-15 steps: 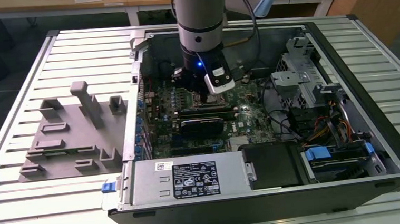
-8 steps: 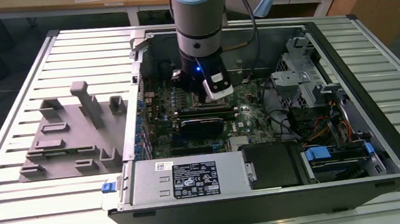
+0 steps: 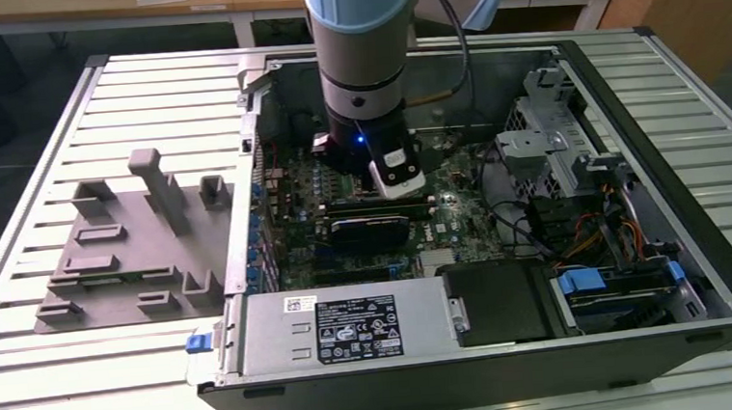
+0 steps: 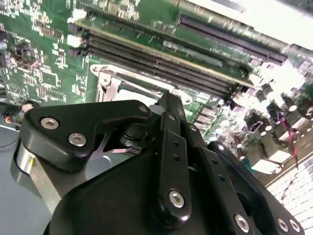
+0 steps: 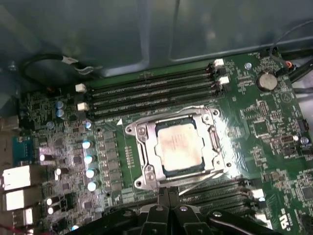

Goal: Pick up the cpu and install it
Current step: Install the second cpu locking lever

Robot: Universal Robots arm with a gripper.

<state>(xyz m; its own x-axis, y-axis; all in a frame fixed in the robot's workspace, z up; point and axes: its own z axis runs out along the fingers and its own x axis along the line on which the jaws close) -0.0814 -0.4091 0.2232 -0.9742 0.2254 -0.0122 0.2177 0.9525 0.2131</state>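
The cpu (image 5: 180,146), a pale silver square with a tan rim, lies flat in its socket frame (image 5: 146,147) on the green motherboard (image 5: 264,127). In the first wrist view my gripper (image 5: 165,194) hovers just off the socket's edge, its two black fingers pressed together and holding nothing. The second wrist view has the gripper (image 4: 167,100) over a corner of the socket frame (image 4: 115,78). In the exterior view my gripper (image 3: 403,189) hangs down inside the open computer case (image 3: 481,376), above the board's middle.
Memory slots (image 5: 151,90) run along both sides of the socket. A grey fixture plate (image 3: 130,250) with upright blocks lies at the exterior view's left. A power supply (image 3: 348,327), a drive cage (image 3: 555,143) and cables (image 3: 574,224) crowd the case.
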